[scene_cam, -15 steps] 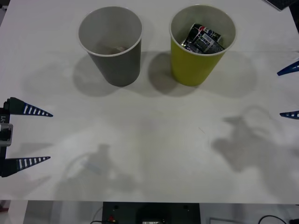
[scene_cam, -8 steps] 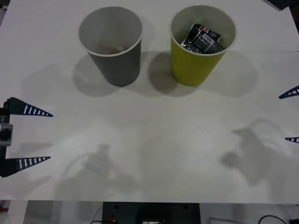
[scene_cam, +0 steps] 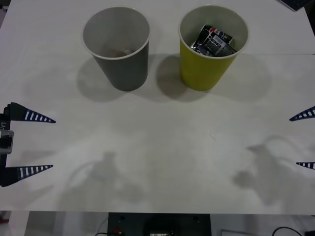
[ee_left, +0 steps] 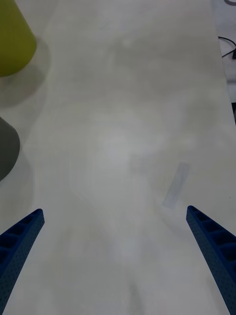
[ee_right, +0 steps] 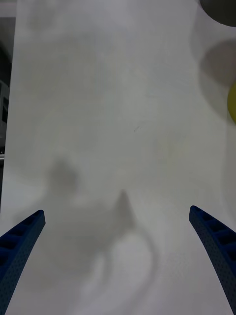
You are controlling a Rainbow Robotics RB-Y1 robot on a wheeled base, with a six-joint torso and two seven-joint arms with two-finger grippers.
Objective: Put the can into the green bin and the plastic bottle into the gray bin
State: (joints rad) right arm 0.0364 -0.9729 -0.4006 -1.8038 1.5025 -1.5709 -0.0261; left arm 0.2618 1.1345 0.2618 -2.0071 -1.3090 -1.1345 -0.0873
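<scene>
so the can (scene_cam: pixel 213 40) is sitting down inside the green bin (scene_cam: pixel 206 69), well off from both sets of jaws; gray bin (scene_cam: pixel 123 66) stands just beside it on the white table (scene_cam: pixel 162 142); left gripper (scene_cam: pixel 30 143) hangs at its table edge, fingers spread wide, gripping nothing; right gripper (scene_cam: pixel 304 140) same deal at the opposite edge, fingers apart

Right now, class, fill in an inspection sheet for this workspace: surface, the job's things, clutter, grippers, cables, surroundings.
Surface: white table, shadows on it.
Job's things: can lies inside green bin; gray bin stands beside it on the robot's left, something small inside, too unclear to name.
Clutter: nothing seen.
Grippers: left gripper at the table's left edge, jaws open; right gripper at the right edge, jaws open.
Cables: dark cables below the near table edge.
Surroundings: dark equipment under the table front.
</scene>
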